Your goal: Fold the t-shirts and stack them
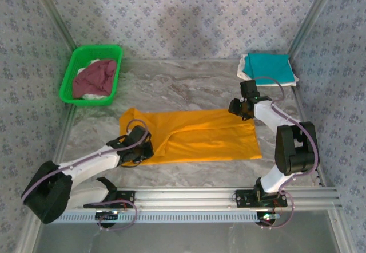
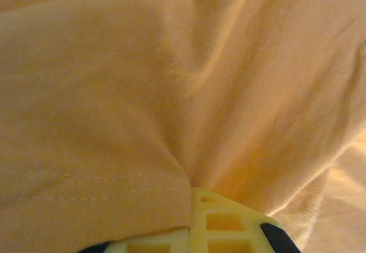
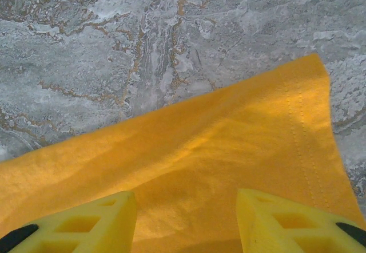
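Both ends of the orange shirt [image 1: 200, 135], spread on the table [image 1: 189, 87], need even grips. My left claw [image 1: 139, 143] seems pinched on the left end, though cloth hides the jaws. My right claw [image 3: 186, 207] gapes over the right corner; I should drop, pinch there, then lift together.

Grey-blue patterned walls [image 1: 189, 12] are enclosing the cell on three sides, with aluminium posts [image 1: 54, 14] running down the rear corners. A grey marbled bench [image 1: 189, 84] (brown veining showing up close) is lying evenly lit; an aluminium rail [image 1: 194, 196] is spanning its near edge.
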{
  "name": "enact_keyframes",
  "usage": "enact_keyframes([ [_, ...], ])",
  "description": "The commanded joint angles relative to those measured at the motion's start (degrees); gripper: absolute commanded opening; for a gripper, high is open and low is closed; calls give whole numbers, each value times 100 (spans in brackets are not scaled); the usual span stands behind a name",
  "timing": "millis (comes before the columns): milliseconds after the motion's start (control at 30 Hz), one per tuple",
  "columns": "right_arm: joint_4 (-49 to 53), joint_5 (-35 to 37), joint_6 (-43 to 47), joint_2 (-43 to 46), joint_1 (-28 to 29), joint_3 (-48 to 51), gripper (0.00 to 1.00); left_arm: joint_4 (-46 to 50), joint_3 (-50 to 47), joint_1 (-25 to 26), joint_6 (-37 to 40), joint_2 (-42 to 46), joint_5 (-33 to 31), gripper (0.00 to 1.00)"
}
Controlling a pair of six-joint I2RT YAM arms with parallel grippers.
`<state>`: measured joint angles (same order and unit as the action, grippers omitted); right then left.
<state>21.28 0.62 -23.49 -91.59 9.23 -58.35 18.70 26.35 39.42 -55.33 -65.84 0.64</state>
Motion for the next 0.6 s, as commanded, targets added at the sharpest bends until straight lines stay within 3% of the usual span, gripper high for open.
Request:
enact_keyframes([
  [0, 224, 146, 49, 218, -36, -58, 51, 691, 387, 167, 128, 129, -172, 2],
  [67, 340, 188, 57, 249, -53, -93, 51, 1016, 457, 189, 164, 533, -399, 10],
  [167, 506, 166, 42, 354, -88, -91, 51, 1386, 589, 178, 383, 1229, -591, 41],
  [200, 538, 162, 35, 405, -118, -79, 51, 1512, 661, 180, 475, 1422, -618, 46],
  [333, 618, -36, -53, 646, -372, 22, 54, 1730, 1214, 42, 1261, 2027, -438, 50],
  [367, 562, -125, -66, 690, -464, 57, 55, 1793, 1403, -127, 1425, 2072, -433, 46],
  [500, 527, -350, 5, 522, -608, -54, 55, 1088, 1571, -1497, 1832, 1582, 622, 43],
  [567, 679, -500, 51, 353, -638, -171, 54, 594, 1624, -1884, 1902, 921, 911, 41],
])
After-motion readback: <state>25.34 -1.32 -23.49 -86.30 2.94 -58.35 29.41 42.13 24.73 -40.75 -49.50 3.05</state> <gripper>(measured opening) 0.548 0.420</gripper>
